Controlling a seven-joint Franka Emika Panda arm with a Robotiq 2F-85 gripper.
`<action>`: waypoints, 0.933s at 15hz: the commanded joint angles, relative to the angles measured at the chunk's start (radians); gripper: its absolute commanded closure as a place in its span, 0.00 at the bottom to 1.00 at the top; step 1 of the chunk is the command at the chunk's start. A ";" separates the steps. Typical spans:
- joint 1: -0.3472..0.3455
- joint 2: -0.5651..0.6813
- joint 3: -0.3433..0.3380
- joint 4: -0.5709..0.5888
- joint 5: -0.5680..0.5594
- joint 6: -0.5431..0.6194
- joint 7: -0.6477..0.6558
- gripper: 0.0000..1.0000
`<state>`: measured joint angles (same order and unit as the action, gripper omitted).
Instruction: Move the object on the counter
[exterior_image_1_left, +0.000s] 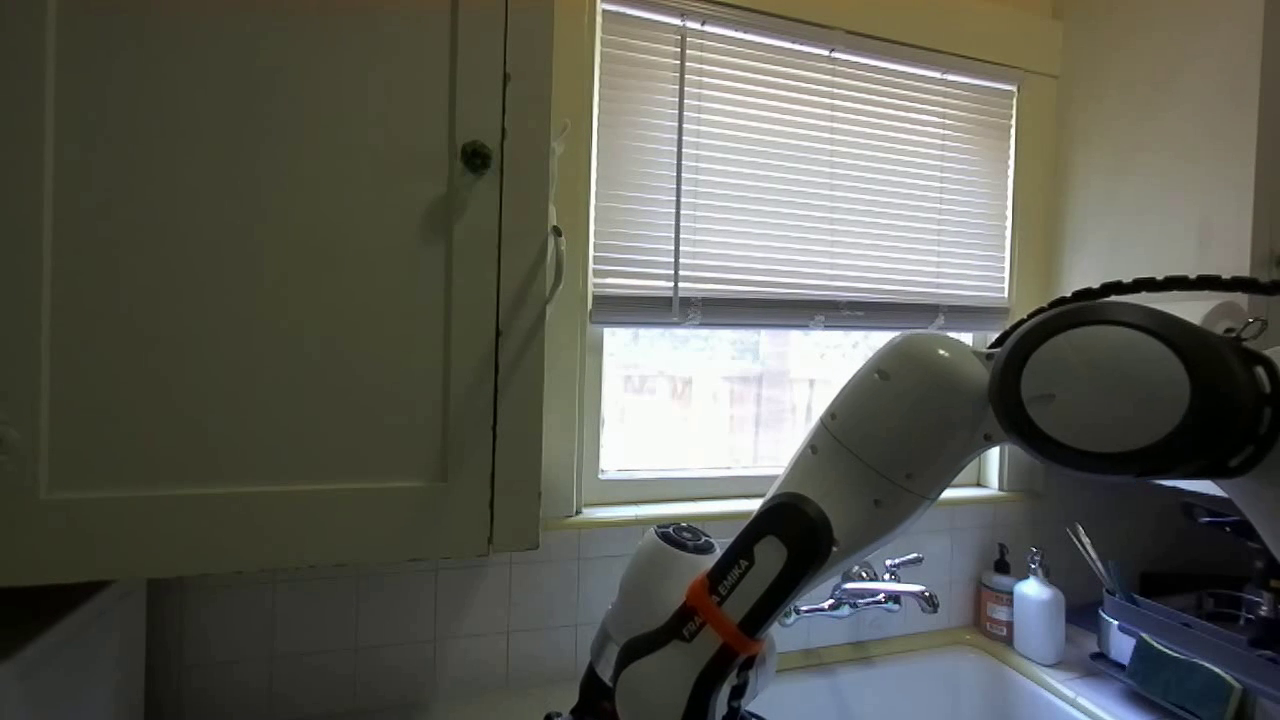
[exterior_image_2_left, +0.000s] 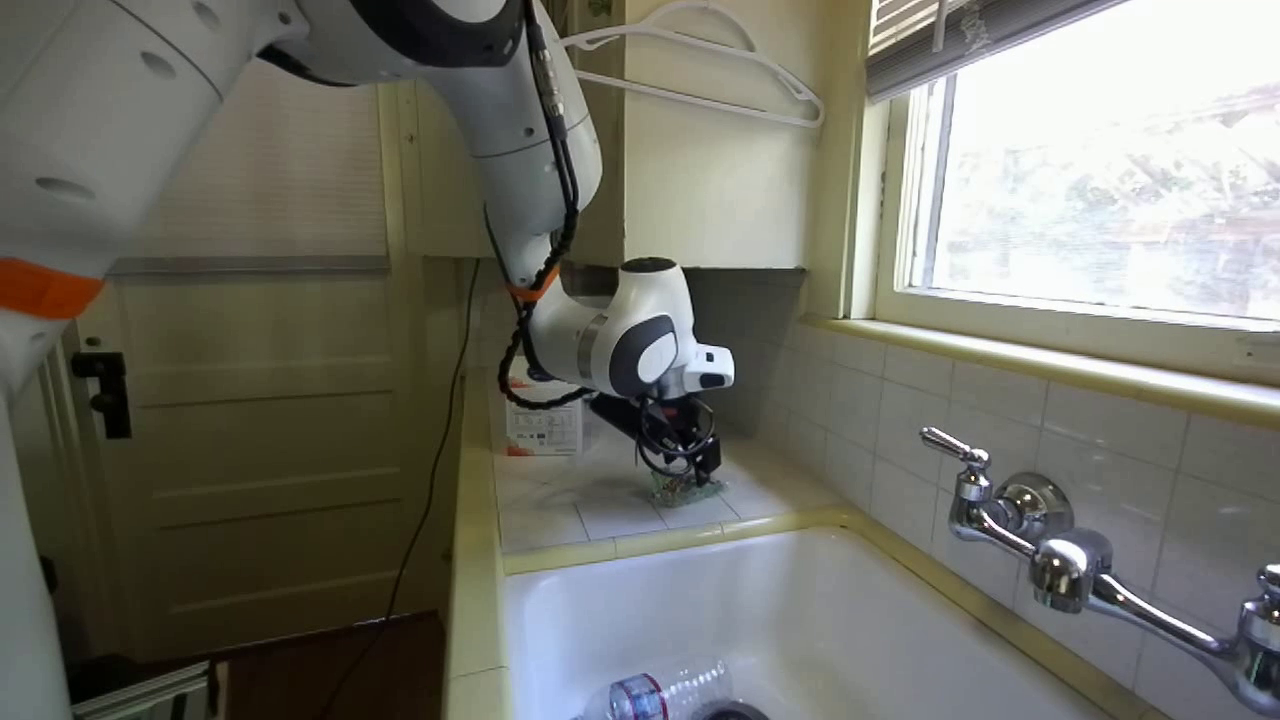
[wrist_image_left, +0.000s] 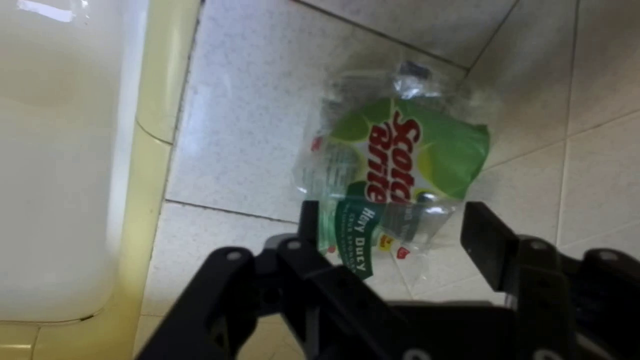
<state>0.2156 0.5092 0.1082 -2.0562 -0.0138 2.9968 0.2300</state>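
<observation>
Fingers (wrist_image_left: 487, 245): black and spread wide in the wrist view, one at each side of the near half of a crumpled Scotch-Brite packet (wrist_image_left: 392, 165); nothing is pinched; whether either tip brushes the plastic cannot be told
Gripper (wrist_image_left: 393, 222): in an exterior view, pictured pointing down over the counter (exterior_image_2_left: 615, 515), apparently poised for the grasp
Scotch-Brite packet: lies on the white counter, between the sink (exterior_image_2_left: 620, 590) and the tiled wall (exterior_image_2_left: 900, 440); its near half shows between the fingers, its far half beyond them; no sponge can be made out inside
Clear film (wrist_image_left: 362, 85): thin and shiny, likely next to weightless, limp and slippery; it should crumple rather than crack, so a firm squeeze risks little, while a slack one could let it slither out
Green label (wrist_image_left: 450, 155): the printed middle looks the best hold, where the plastic bunches; a low pinch, close to the counter, should gather the folds; a grab at the flimsy see-through edge might catch only a corner, or miss
Yellow rim (wrist_image_left: 155, 100): runs beside the packet, near but apart; a sideways nudge that way could send so light a thing toward the sink
Sink: white, with a plastic bottle (exterior_image_2_left: 690, 685) lying in it
Box (exterior_image_2_left: 545, 430): stands farther along the counter, apart from the packet
</observation>
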 joint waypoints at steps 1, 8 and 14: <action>0.031 0.018 -0.031 -0.015 -0.006 0.024 -0.043 0.55; 0.042 0.012 -0.028 -0.025 0.002 -0.003 -0.075 1.00; -0.027 -0.074 0.136 -0.029 0.090 -0.082 -0.114 1.00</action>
<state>0.2351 0.5000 0.1467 -2.0671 0.0102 2.9773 0.1610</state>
